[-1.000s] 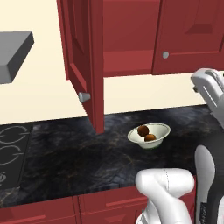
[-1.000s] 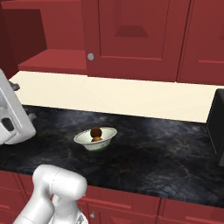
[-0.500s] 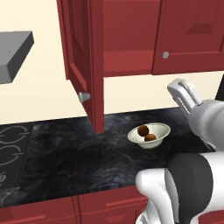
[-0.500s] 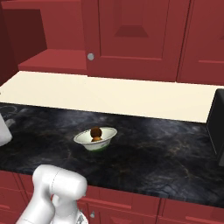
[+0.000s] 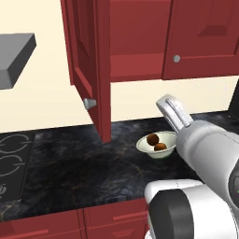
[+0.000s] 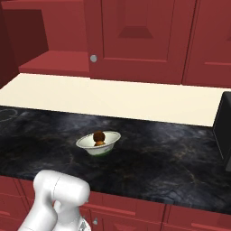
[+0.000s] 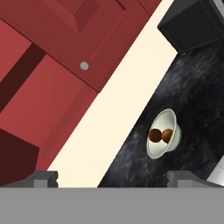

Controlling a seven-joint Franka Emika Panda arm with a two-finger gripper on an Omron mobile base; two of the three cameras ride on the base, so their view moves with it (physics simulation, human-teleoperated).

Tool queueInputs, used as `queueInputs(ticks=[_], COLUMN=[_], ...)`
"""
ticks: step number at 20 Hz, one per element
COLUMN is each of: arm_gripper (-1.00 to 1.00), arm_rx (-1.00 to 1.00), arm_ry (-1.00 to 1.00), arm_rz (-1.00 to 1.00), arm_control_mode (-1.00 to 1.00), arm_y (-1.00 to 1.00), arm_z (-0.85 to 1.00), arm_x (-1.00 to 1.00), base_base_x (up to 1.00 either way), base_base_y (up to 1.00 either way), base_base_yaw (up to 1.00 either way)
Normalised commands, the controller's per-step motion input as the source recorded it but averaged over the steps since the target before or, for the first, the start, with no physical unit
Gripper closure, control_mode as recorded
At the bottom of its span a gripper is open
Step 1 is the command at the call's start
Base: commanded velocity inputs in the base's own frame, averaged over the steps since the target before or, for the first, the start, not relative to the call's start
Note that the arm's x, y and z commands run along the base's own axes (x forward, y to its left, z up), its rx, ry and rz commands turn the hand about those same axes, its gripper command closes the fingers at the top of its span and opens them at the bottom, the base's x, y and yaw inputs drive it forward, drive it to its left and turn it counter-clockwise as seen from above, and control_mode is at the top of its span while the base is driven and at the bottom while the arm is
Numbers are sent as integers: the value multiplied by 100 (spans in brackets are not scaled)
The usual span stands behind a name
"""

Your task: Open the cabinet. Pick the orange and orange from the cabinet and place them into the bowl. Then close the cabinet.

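While the cabinet (image 5: 140, 42) hangs with its left door (image 5: 88, 70) swung wide open, edge-on in the left base view, its right door (image 5: 205, 37) sits shut with a round grey knob (image 5: 176, 59) at its lower left corner. The gripper (image 7: 113, 178) is empty, fingers (image 7: 43, 178) spread wide, hovering up off the black counter (image 6: 158, 158) and clear of everything. In the hand view the bowl (image 7: 173, 127) lies at about 1 o'clock from the fingertips, well apart from them. The 2 oranges (image 5: 156, 143) rest inside the bowl, touching each other. In the left base view the bowl stands on the counter at about 4 o'clock from the open door's knob (image 5: 89, 103), partly behind the white arm (image 5: 205, 144).
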Motion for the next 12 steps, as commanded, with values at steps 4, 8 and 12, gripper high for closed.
queueInputs(ticks=[4, 8, 12], arm_gripper=[-100, -100, -100], arm_rx=[0, 0, 0], arm_ry=[0, 0, 0], arm_rz=[-3, -4, -5], arm_control_mode=[-100, -100, -100], arm_y=[51, 51, 49], arm_z=[0, -2, -1], arm_x=[-16, -1, 0], base_base_x=[0, 0, 0], base_base_y=[0, 0, 0], base_base_yaw=[0, 0, 0])
